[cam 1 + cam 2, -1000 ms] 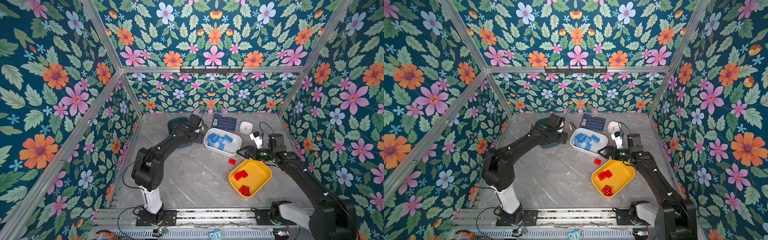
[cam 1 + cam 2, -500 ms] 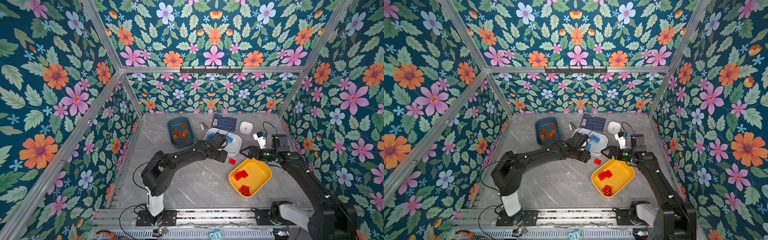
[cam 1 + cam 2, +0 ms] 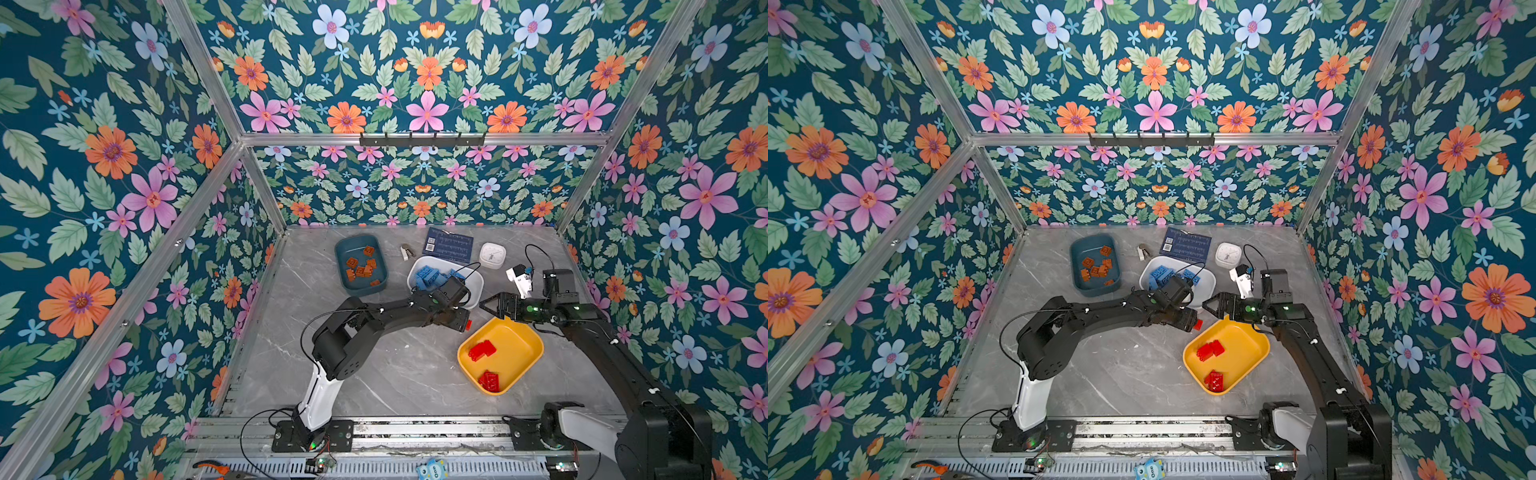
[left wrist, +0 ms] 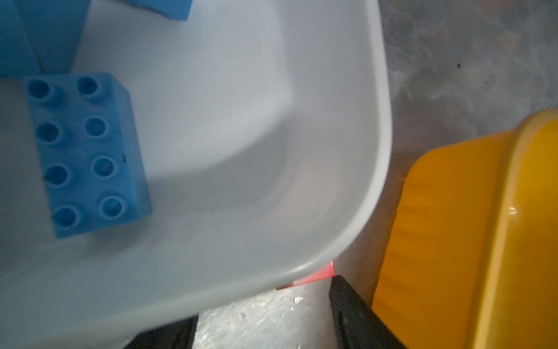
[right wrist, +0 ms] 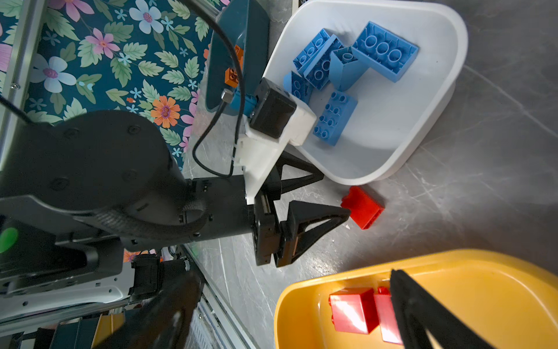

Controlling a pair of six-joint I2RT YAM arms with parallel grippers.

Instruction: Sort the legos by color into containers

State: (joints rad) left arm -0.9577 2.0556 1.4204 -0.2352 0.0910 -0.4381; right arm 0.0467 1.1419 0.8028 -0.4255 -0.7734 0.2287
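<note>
One red lego (image 3: pixel 468 324) (image 5: pixel 362 207) lies on the table between the white container (image 3: pixel 478 282) and the yellow container (image 3: pixel 515 349). My left gripper (image 3: pixel 462 321) (image 5: pixel 333 195) is open right at it, and one fingertip (image 5: pixel 341 215) touches the brick's end. In the left wrist view only a red sliver (image 4: pixel 314 275) shows under the white rim. Blue legos (image 3: pixel 428 276) fill the white container. Orange ones (image 3: pixel 361 266) sit in the teal container (image 3: pixel 353 249), and red ones (image 3: pixel 482 349) in the yellow. My right gripper (image 3: pixel 484 305) (image 5: pixel 293 275) hangs open and empty above the yellow container's far corner.
A dark blue card (image 3: pixel 448 245), a small white clock (image 3: pixel 492 255) and a small metal piece (image 3: pixel 407 251) lie along the back wall. The two grippers stand close together. Bare marble table (image 3: pixel 395 374) stretches toward the front rail.
My left arm has swung from the teal container across the white one and down to the loose red lego. Its jaws have narrowed a little. The right arm has barely moved.
</note>
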